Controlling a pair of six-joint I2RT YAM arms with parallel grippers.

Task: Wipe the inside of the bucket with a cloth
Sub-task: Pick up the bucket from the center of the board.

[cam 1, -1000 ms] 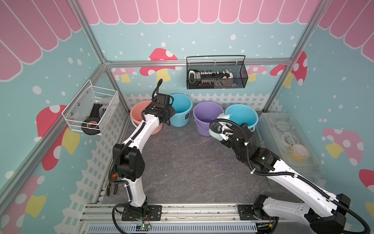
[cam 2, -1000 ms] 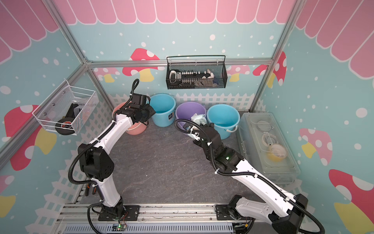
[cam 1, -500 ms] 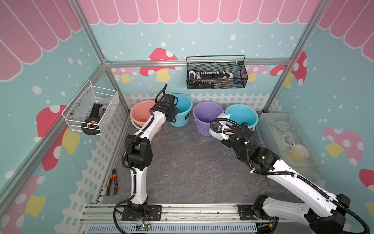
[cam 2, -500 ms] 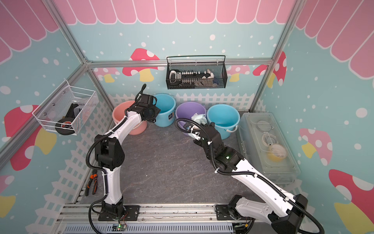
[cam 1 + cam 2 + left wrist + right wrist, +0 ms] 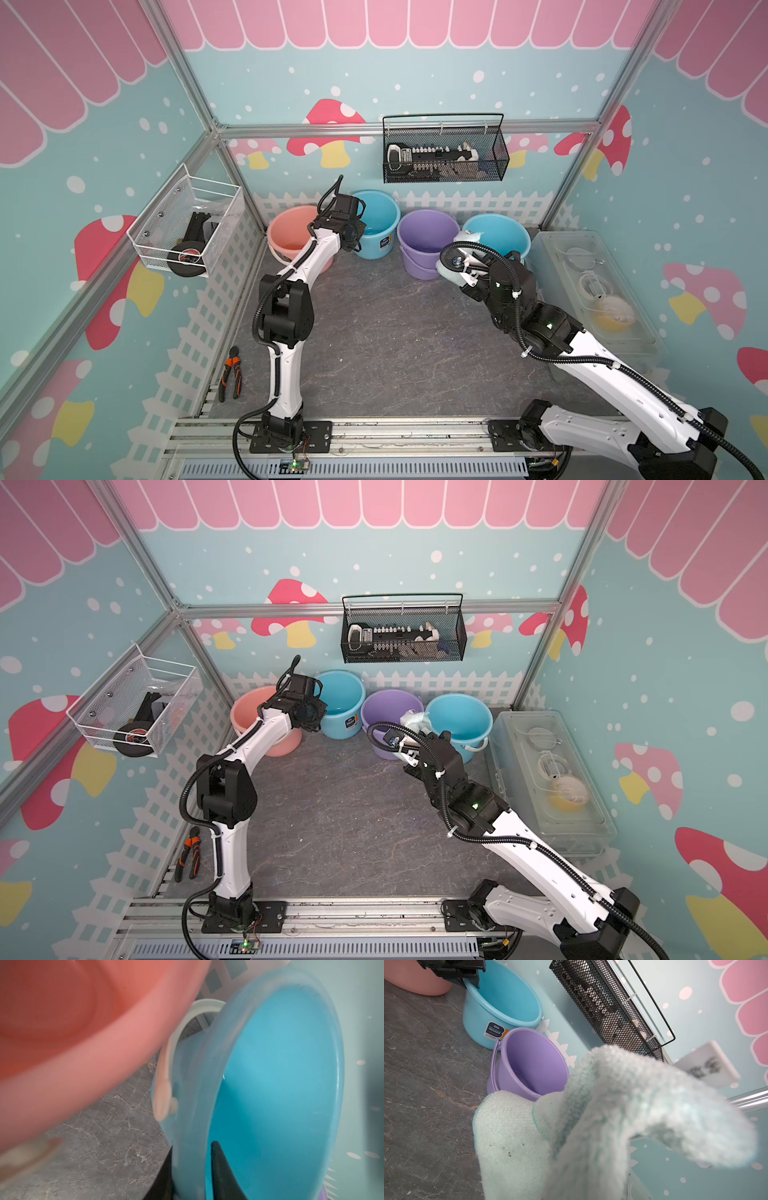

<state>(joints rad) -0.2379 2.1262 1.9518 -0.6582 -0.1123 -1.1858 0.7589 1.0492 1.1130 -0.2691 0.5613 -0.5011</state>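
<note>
Several buckets line the back fence. In the left wrist view my left gripper [image 5: 193, 1147] straddles the near rim of a blue bucket [image 5: 280, 1084], one finger inside and one outside, closing on the wall. Both top views show that blue bucket [image 5: 376, 220] [image 5: 343, 700] second from the left, with the left gripper [image 5: 360, 206] at its rim. The pale mint cloth [image 5: 591, 1126] fills the right wrist view and hides the jaws. My right gripper [image 5: 459, 259] holds the cloth [image 5: 468, 238] bunched up in front of the purple bucket [image 5: 428, 237].
A pink bucket [image 5: 291, 232] stands beside the blue one at my left gripper; another blue bucket [image 5: 498, 237] stands far right. A black wire basket [image 5: 444, 158] hangs on the back wall, a white one [image 5: 187, 224] on the left wall. A clear plastic box [image 5: 594, 291] lies right; pliers [image 5: 230, 374] lie front left.
My left gripper swung right from the pink bucket to the blue bucket's rim and is closing on it. The right arm and cloth stayed put.
</note>
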